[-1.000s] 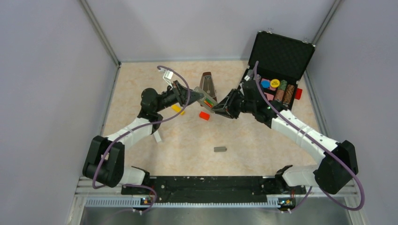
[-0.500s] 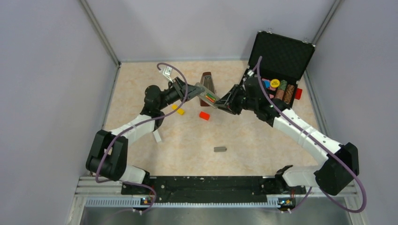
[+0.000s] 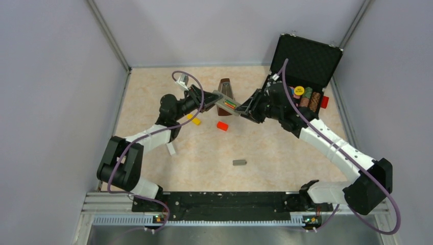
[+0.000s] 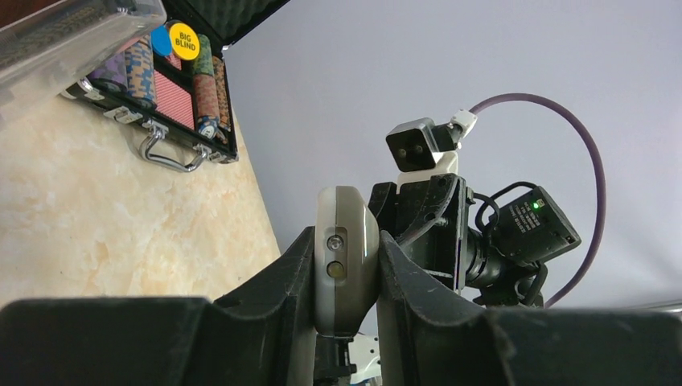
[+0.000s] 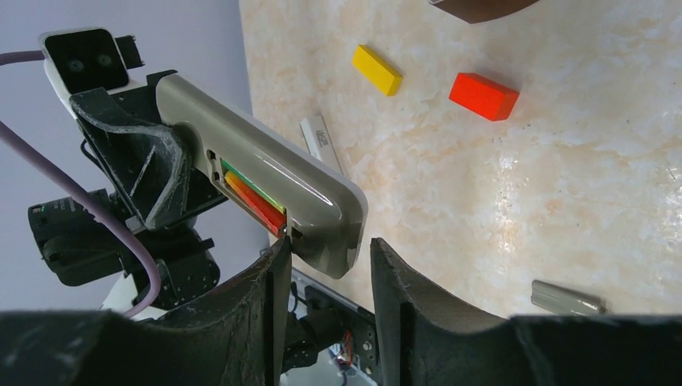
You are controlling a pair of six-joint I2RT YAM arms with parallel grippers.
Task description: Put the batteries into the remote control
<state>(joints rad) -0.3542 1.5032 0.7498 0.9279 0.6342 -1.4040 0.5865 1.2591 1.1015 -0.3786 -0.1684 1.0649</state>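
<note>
My left gripper (image 3: 213, 101) is shut on the grey remote control (image 3: 223, 104) and holds it in the air above the table's far middle. In the left wrist view the remote's end (image 4: 346, 249) is pinched between both fingers. The red-orange and green batteries (image 5: 254, 196) lie side by side in the remote's open recess, also seen from above (image 3: 230, 105). My right gripper (image 5: 326, 261) is open, its fingers either side of the remote's free end; the left finger (image 5: 273, 273) is next to the recess end. The grey cover (image 3: 239, 163) lies flat on the table.
A chunky red-orange block (image 3: 222, 125) and a flat yellow block (image 3: 193, 119) lie under the remote. A slim white bar (image 3: 171, 148) lies to the left. A brown object (image 3: 225, 88) stands behind. An open black case (image 3: 306, 61) of chips sits far right.
Both grippers have moved slightly toward the far side with the remote, which is now a bit higher. The left gripper keeps its hold; the right stays at the remote's free end.
</note>
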